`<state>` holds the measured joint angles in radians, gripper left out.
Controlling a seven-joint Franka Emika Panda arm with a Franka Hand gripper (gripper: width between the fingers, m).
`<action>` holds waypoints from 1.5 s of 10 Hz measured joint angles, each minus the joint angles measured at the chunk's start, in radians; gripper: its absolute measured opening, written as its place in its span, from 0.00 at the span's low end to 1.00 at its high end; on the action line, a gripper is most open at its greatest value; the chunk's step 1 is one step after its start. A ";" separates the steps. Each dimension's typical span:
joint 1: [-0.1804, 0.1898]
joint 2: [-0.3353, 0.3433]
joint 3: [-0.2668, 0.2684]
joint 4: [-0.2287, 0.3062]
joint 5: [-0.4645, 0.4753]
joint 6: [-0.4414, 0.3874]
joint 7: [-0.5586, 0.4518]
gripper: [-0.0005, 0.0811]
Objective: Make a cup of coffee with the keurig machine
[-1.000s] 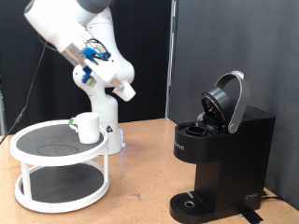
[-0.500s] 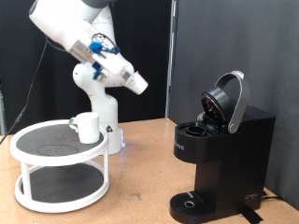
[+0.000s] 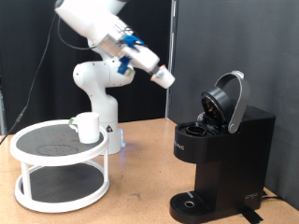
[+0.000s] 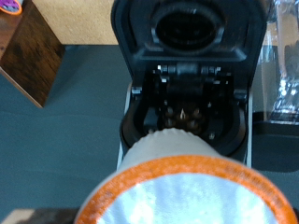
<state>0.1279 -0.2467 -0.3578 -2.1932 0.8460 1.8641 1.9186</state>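
The keurig machine [image 3: 221,154] stands on the table at the exterior view's right, with its hinged lid [image 3: 230,101] raised. My gripper [image 3: 163,77] is in the air up and left of the lid, apart from it, shut on a small white coffee pod. In the wrist view the pod [image 4: 182,182] fills the foreground, with a silver foil top and an orange rim. Beyond it I see the machine's open pod chamber [image 4: 190,117] and the raised lid [image 4: 190,28]. The white cup [image 3: 88,127] stands upright on the top tier of a round stand, far from the gripper.
The white two-tier round stand [image 3: 42,149] is at the exterior view's left, in front of the arm's white base [image 3: 96,89]. A black curtain hangs behind. In the wrist view a brown box [image 4: 28,51] and the machine's clear water tank [image 4: 282,65] flank the machine.
The arm has swung from above the stand towards the exterior view's right and upward, carrying the pod closer to the open lid. The cup and the machine have not moved.
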 joint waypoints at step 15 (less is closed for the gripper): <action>0.015 0.108 0.168 -0.045 -0.104 0.201 0.061 0.47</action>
<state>0.1428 -0.1391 -0.1903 -2.2380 0.7422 2.0652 1.9798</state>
